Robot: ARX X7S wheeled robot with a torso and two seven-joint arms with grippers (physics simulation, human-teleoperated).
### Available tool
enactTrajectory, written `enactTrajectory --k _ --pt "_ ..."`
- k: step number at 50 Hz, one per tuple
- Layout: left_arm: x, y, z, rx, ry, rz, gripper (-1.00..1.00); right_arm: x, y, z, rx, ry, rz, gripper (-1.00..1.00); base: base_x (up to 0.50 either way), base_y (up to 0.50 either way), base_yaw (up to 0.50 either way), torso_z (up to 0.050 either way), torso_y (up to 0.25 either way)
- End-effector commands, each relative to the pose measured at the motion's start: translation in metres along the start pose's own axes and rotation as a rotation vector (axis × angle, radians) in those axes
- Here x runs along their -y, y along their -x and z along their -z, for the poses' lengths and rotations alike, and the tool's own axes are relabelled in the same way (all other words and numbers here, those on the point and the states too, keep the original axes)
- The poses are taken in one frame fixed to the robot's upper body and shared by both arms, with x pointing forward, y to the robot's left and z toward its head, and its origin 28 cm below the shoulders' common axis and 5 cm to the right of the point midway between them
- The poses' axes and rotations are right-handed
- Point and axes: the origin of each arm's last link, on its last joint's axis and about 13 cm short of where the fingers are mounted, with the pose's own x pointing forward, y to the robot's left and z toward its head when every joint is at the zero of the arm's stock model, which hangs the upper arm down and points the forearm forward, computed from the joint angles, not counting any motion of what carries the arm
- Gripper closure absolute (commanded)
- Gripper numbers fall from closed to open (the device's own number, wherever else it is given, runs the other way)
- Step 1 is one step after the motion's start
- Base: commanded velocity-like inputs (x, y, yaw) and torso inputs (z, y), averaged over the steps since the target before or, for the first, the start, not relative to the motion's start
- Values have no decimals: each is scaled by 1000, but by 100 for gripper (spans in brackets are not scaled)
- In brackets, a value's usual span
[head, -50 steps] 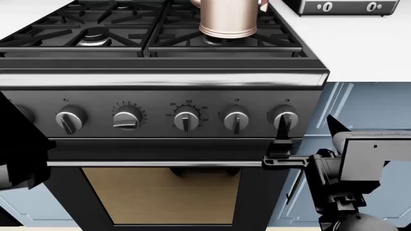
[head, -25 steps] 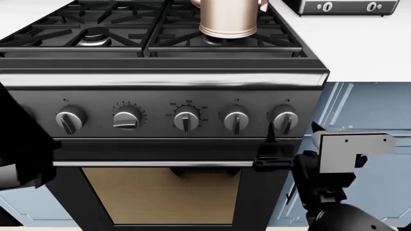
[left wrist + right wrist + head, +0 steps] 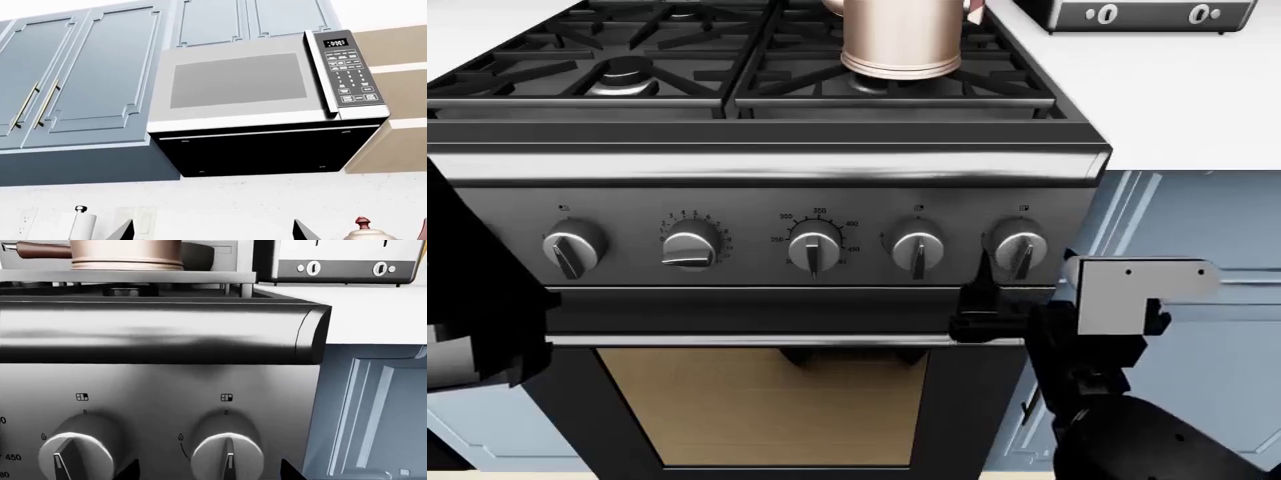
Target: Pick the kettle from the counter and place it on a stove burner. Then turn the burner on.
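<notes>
At the left edge of the head view, your left arm (image 3: 474, 330) is parked low and clear of the range. Its pincer is not seen there, and the left wrist view shows only two dark finger tips (image 3: 127, 231) set apart, so read it as released and empty.

At top centre, the kettle (image 3: 901, 38) stands on the grate over the front right stove burner (image 3: 874, 82); placement appears done.

Along the centre row sit five knobs. The rightmost knob (image 3: 1020, 247) likely governs that burner; confirm by its marker (image 3: 227, 398).

At lower right, the right pincer (image 3: 977, 300) sits just below that knob, fingers spread and gripping nothing, staged for the turn.

The white table (image 3: 1174, 90) fills the upper right.
</notes>
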Motion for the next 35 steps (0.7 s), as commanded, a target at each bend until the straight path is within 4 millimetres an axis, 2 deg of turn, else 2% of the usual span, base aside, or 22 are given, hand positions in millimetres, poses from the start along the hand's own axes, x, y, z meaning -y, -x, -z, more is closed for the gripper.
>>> enactTrajectory --k 1,35 --pt "0 0 0 -1 0 -1 -100 0 -5 1 -12 -6 1 -100 0 0 0 0 0" --pt "0 0 -1 3 1 2 -100 3 -21 8 -59 5 30 -100 0 0 0 0 0"
